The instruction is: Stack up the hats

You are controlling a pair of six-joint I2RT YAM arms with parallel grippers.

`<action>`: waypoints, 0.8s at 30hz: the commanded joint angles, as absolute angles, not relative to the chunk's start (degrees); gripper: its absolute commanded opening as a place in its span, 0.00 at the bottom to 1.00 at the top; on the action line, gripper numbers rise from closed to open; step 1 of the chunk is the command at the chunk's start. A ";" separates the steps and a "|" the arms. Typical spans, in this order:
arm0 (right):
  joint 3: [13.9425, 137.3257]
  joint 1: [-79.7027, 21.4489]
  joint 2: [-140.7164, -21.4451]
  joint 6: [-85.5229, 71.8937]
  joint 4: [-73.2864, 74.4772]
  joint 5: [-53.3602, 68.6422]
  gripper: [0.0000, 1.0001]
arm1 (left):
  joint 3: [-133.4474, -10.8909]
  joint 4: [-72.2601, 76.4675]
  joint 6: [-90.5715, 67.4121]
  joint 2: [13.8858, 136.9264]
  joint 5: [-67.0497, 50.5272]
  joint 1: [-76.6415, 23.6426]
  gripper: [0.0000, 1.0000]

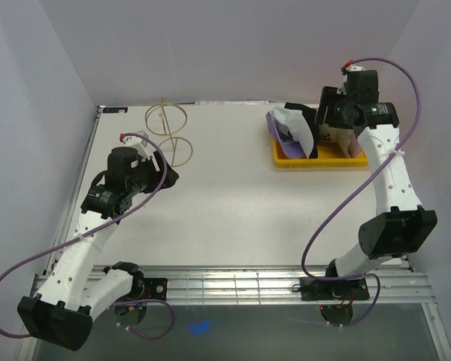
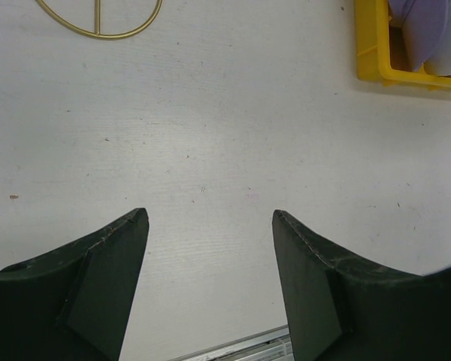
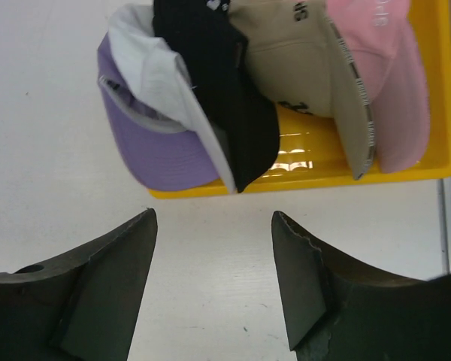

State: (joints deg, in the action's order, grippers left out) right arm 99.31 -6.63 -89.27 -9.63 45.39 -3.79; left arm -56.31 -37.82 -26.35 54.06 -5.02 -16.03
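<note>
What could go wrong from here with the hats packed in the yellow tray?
1. The purple cap, white cap and black cap overlap tightly in the yellow tray; the partly open right end effector, poised near them, may pinch two brims at once.
2. Pulling a wedged cap could drag the tray along.
3. The gold wire stand sits close to the open left end effector; a swing might knock it over.

Plenty of bare bench (image 2: 210, 113) ahead of my left fingers (image 2: 98, 301), wire stand (image 2: 98, 19) way off front-left. Straight ahead of my right fingers (image 3: 98, 301), the tray (image 3: 406, 169) of hats (image 3: 210, 75) blocks the way.
</note>
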 commanded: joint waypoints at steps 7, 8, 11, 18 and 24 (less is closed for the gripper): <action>105.91 10.54 -95.18 -12.48 50.10 -3.07 0.68 | -51.16 -34.11 -25.14 50.71 -8.35 -16.08 0.78; 106.00 11.24 -95.71 -12.39 50.18 -4.47 0.68 | -50.11 -33.49 -25.05 50.54 -8.35 -16.08 0.78; 106.00 12.04 -98.52 -12.57 49.92 -5.45 0.68 | -48.96 -32.61 -24.79 50.27 -8.52 -16.08 0.78; 104.94 12.22 -101.42 -12.13 47.46 -6.50 0.67 | -45.89 -31.55 -23.82 49.31 -8.35 -16.08 0.78; 103.10 12.22 -102.57 -12.13 45.97 -4.76 0.65 | -43.77 -30.59 -23.55 49.13 -8.26 -16.08 0.78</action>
State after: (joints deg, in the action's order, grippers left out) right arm 104.09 12.16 -102.37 -11.99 48.84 -5.45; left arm -44.58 -32.16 -24.43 50.24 -7.97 -16.03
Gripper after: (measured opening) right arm 0.663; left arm 0.780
